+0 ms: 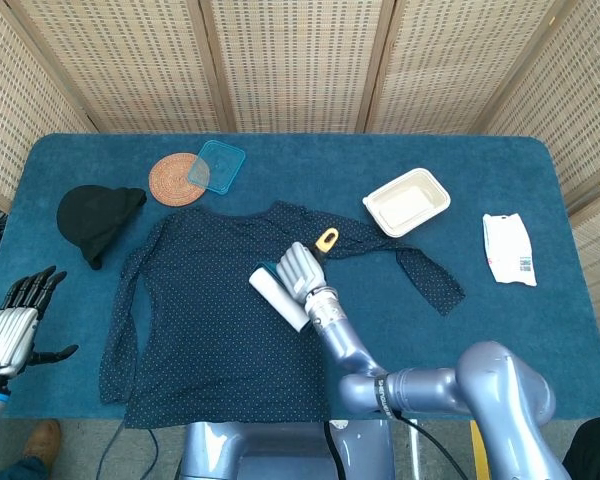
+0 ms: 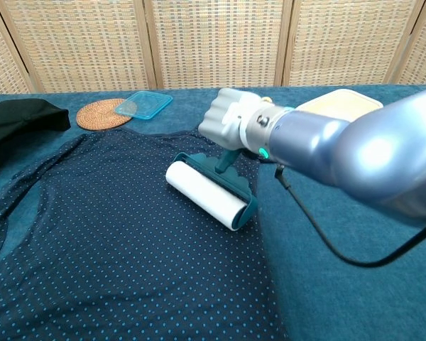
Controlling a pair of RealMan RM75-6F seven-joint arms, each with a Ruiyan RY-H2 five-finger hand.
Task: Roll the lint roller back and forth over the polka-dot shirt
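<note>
One hand does the work: the right hand (image 1: 298,268) grips the teal handle of the lint roller (image 2: 206,195), whose white roll lies on the polka-dot shirt (image 1: 210,320) spread flat at the middle of the table (image 1: 500,180), toward its near edge. Its fingers are closed around the handle. The left hand (image 1: 15,325) hangs off the near left corner, fingers apart, holding nothing. A black hat (image 1: 98,220) rests near the left edge.
</note>
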